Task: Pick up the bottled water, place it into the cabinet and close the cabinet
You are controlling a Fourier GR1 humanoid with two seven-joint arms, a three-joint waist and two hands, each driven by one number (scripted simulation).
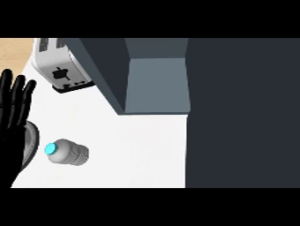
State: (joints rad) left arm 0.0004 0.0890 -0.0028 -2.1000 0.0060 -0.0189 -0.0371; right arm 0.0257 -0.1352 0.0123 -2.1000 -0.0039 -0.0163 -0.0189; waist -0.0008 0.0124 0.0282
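The bottled water (68, 152) stands on the white counter (140, 145) at the lower left, seen from above, with a light-blue cap and a clear ribbed body. My left hand (6, 119) is at the left edge, open with fingers straight and pointing up, just left of the bottle and not touching it. The cabinet (156, 79) is open at the top middle, its grey-blue inside showing, with its dark door (250, 110) swung out over the right half of the view. My right hand does not show.
A white toaster (62, 66) sits at the back left beside the cabinet. A grey rounded object (30, 145) lies partly under my left hand. A strip of wooden surface (6, 50) shows at the top left.
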